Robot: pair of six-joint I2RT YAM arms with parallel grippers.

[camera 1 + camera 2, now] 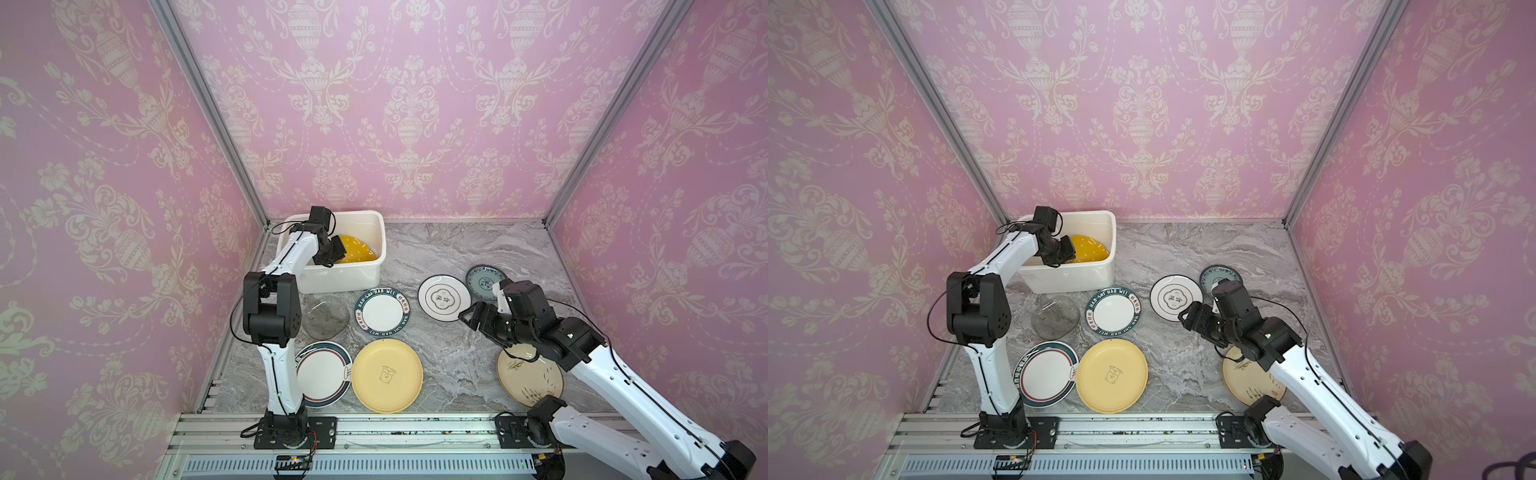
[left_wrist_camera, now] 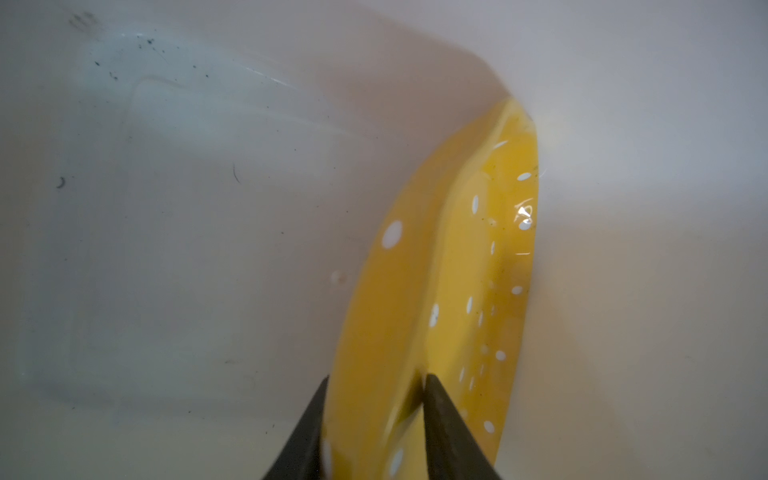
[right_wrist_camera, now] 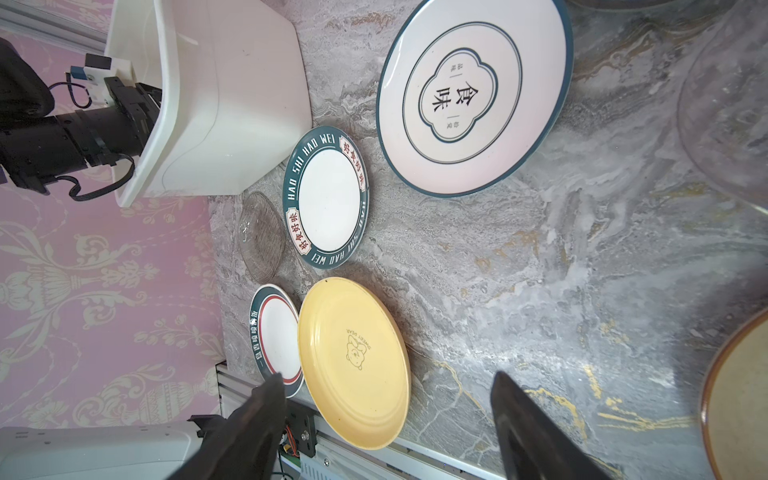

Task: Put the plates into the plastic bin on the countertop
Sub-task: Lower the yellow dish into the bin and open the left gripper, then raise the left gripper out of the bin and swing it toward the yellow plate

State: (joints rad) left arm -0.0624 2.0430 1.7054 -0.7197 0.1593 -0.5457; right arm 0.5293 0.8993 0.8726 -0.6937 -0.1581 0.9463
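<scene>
Eight plates [image 1: 386,374] around bare countertop [image 1: 455,361] middle

plastic bin [image 1: 345,276]: smooth | dotted plate [image 2: 478,270]: glossy | countertop [image 1: 457,257]: marble-patterned

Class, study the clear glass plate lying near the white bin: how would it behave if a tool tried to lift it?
The glass plate lies flat on the countertop, so its low rim probably gives little to grip. Its glossy, see-through body looks stiff, likely slippery, and apt to break if dropped.
</scene>
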